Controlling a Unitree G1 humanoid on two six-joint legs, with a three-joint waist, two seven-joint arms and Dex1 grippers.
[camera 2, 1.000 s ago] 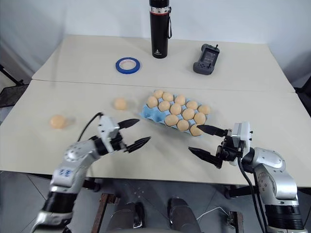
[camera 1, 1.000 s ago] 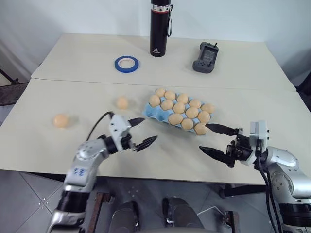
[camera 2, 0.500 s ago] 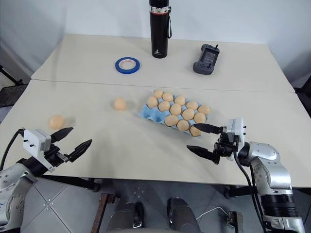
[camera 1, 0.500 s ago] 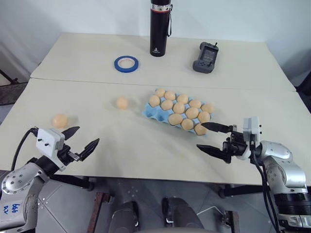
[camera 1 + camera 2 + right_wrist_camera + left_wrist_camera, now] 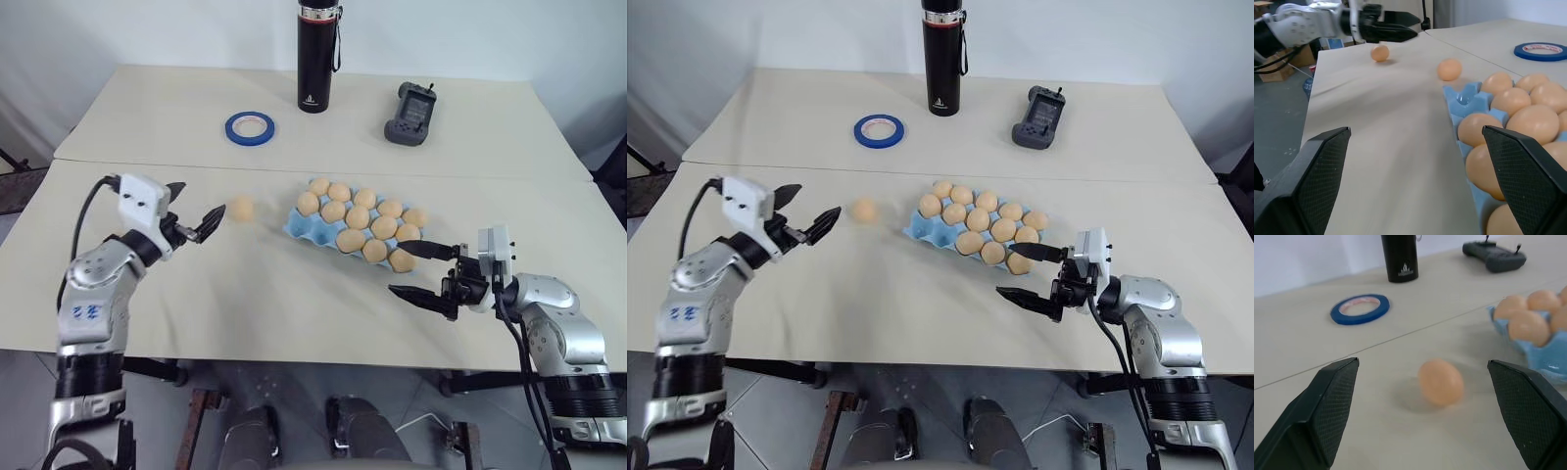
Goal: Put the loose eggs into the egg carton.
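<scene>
Left to right, as laid out on the table (image 5: 294,304):

Left gripper (image 5: 201,216): held level, fingers spread wide and empty, aimed at the nearer loose egg; in the left wrist view that egg sits between the two fingers but farther out, untouched.

Loose eggs, two. One (image 5: 241,208) lies on the bare table just beyond the left fingertips, a short way left of the carton. The other (image 5: 1380,53) lies farther out on the table, past the first as the right wrist view looks, by the left arm.

Tape ring (image 5: 249,126), blue: far side of the table, apart from the work.

Bottle (image 5: 315,54), black: upright at the far edge.

Carton (image 5: 302,224), light blue: centre of the table, cups mostly filled with eggs; two empty cups show at its left corner.

Handheld device (image 5: 409,99), dark: far side, right of the bottle.

Right gripper (image 5: 424,271): fingers parted and empty, just beside the carton's near right corner.

Step in hand, by my reading: approach to the nearer loose egg. Next move calls for pushing the left fingers on until they straddle the egg, then closing gently; it is round and likely to roll if nudged.
</scene>
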